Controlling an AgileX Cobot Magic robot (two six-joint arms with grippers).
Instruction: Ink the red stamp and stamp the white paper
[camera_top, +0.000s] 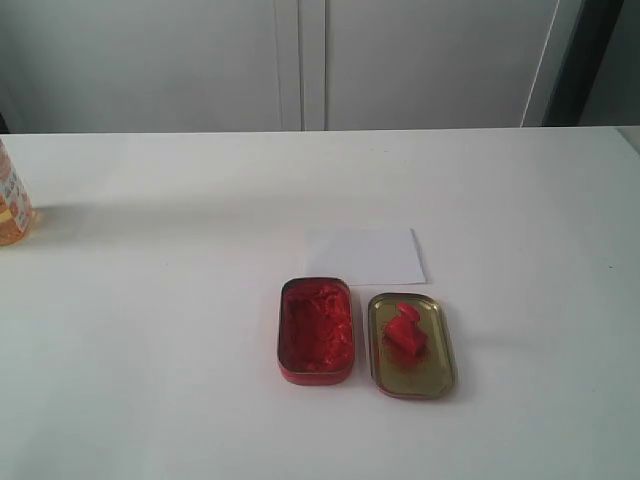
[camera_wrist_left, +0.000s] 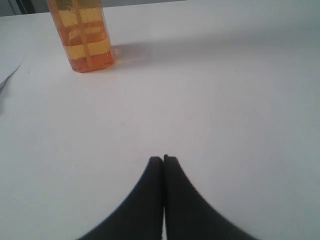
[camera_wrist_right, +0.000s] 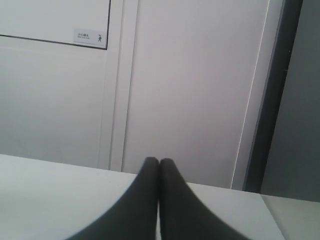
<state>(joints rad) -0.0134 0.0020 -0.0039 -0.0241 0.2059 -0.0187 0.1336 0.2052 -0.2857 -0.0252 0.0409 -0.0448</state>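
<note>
Out at nine o'clock the orange bottle (camera_top: 12, 205) is sliced by the frame's edge, and my left wrist camera crops its top. The red stamp (camera_top: 405, 335) blurs into the smeared gold lid (camera_top: 437, 375); I cannot make out its knob. The wall sign (camera_wrist_right: 90, 36) is too small to read.

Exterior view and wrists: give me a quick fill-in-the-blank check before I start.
1. The red stamp lies in the ____ lid.
2. The white paper lies just beyond the tin of ____ paste.
3. The left gripper and right gripper both have their fingers ____.
Missing: gold; red; shut.
</note>
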